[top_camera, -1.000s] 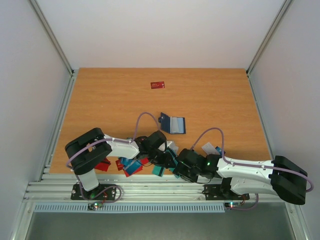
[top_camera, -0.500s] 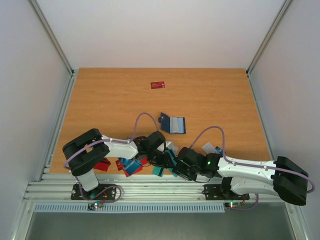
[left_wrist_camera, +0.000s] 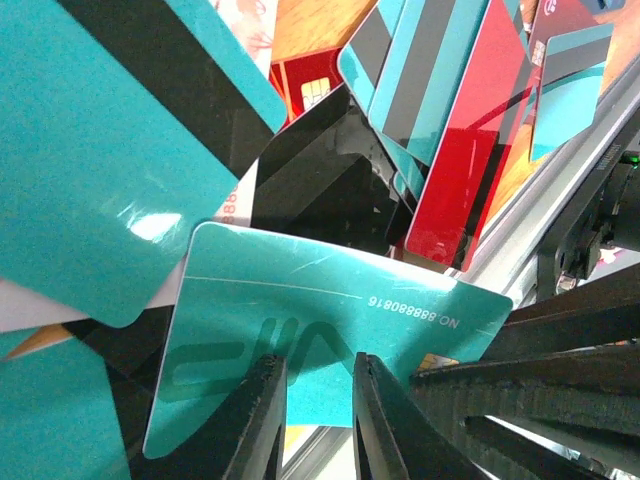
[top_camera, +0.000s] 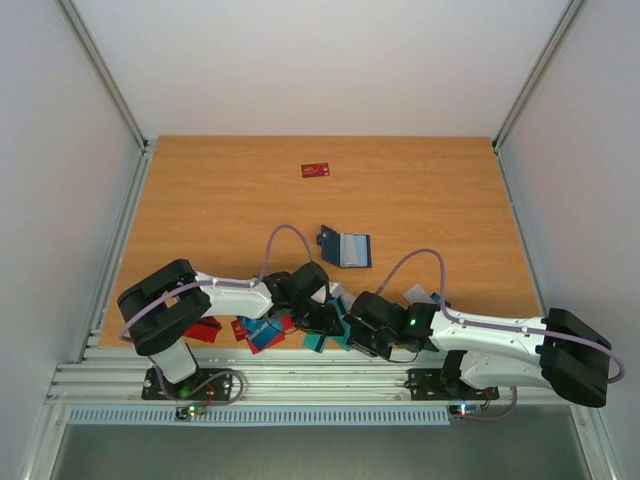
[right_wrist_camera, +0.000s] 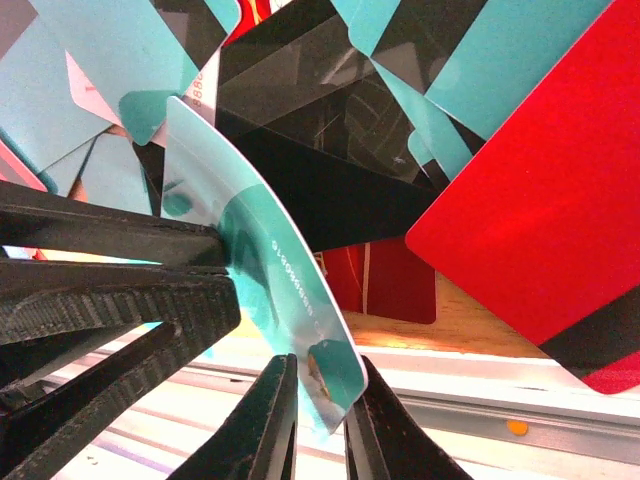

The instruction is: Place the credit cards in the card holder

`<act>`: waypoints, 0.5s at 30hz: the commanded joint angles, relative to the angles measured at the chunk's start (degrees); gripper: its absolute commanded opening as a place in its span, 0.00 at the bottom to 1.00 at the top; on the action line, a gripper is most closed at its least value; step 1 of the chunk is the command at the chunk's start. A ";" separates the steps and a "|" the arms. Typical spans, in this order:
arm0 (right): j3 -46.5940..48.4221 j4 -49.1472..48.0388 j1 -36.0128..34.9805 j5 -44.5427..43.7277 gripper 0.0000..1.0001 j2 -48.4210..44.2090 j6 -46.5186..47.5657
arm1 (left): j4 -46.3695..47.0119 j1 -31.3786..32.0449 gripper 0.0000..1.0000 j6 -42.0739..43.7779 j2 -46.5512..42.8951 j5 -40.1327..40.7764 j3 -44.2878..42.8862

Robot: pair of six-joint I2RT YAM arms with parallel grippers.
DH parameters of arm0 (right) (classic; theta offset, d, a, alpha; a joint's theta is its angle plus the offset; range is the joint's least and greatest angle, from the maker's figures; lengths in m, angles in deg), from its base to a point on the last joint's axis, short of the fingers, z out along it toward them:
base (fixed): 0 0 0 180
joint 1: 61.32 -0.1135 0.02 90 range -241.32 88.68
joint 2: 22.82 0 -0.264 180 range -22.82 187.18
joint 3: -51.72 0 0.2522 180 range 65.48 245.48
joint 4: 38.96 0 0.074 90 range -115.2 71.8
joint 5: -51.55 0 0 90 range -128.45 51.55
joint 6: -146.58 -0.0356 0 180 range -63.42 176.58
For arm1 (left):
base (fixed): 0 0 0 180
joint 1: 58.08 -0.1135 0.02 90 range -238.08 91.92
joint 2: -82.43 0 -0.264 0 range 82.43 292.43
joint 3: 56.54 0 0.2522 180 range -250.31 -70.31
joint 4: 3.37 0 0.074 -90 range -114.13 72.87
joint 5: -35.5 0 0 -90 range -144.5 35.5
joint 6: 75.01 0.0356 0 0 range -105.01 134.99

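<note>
A pile of credit cards (top_camera: 262, 330), teal, red and black, lies at the table's near edge between the arms. One teal card (left_wrist_camera: 320, 300) is bowed upward off the pile. My left gripper (left_wrist_camera: 315, 365) has its fingertips against that card's face, jaws a narrow gap apart with nothing between them. My right gripper (right_wrist_camera: 323, 365) is closing on a corner of the same teal card (right_wrist_camera: 270, 250). Both grippers meet over the pile, left gripper (top_camera: 330, 318) beside right gripper (top_camera: 352, 325). The card holder (top_camera: 345, 248) lies open at mid-table, apart from both.
A single red card (top_camera: 315, 170) lies far back on the table. A few pale cards (top_camera: 420, 296) rest by the right arm's forearm. The metal rail (top_camera: 300, 380) runs just below the pile. Walls close in both sides.
My right arm has barely moved and its jaws are closing onto the teal card's corner. The left arm has shifted only slightly.
</note>
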 commanded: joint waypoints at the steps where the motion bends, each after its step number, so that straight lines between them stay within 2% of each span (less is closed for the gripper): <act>1: 3.04 -4.19 0.27 -1.32 0.12 0.98 0.57 | -4.96 0.53 0.22 -0.65 -0.62 1.31 1.61; 5: 3.75 -2.56 0.27 -0.88 0.02 1.07 1.52 | -6.53 0.54 0.22 -1.01 -3.02 2.10 1.20; 13: 6.11 2.28 0.33 -0.19 0.01 -2.12 5.12 | -15.14 0.53 0.23 -0.66 -13.35 6.57 -1.96; 15: 7.69 5.11 0.48 -0.59 0.01 -3.18 6.44 | -18.68 0.53 0.26 -0.42 -17.09 9.43 -3.29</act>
